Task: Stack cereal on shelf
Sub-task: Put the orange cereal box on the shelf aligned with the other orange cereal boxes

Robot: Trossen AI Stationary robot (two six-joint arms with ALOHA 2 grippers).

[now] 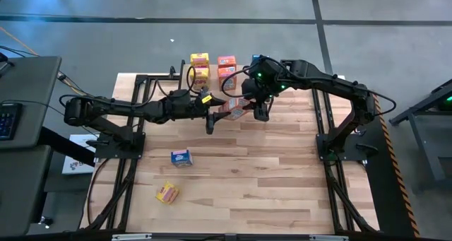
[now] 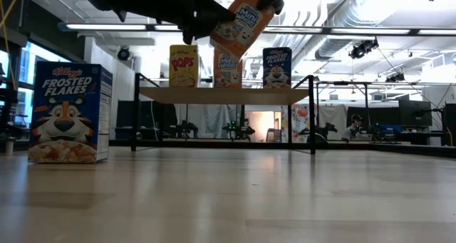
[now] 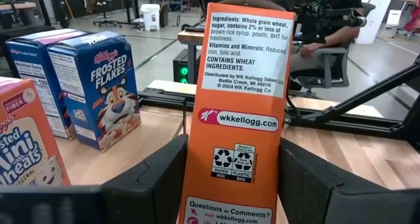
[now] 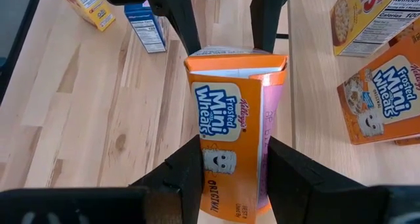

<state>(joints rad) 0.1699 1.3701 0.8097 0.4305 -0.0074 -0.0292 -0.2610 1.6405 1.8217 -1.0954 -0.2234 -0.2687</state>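
Observation:
An orange Frosted Mini Wheats cereal box point(image 2: 241, 21) hangs tilted in the air above the shelf point(image 2: 224, 95), and both grippers are shut on it. My left gripper point(image 1: 211, 118) comes from the table's left at the box's lower end. My right gripper point(image 1: 257, 109) comes from the right at its upper end. On the shelf stand a yellow Pops box point(image 2: 183, 66), an orange box point(image 2: 226, 73) and a blue box point(image 2: 276, 67), each on its bottom end. My left gripper pinches the orange box between its two fingers point(image 3: 161, 178), on the two faces either side of the narrow printed side panel point(image 3: 200, 165). The fingers come nearly level from the table's left. The box is clear of shelf and table, tilted. My right gripper pinches the same box between its two fingers point(image 4: 187, 168), one on each side of the front face point(image 4: 210, 158). It slants down from the table's right and far side. My left gripper's fingers point(image 4: 180, 23) hold the box's other end.
A blue Frosted Flakes box point(image 1: 181, 157) stands on the table nearer the front, left of centre. A yellow box point(image 1: 167, 192) lies beyond it toward the near left corner. The table's right half is bare wood point(image 1: 282, 170).

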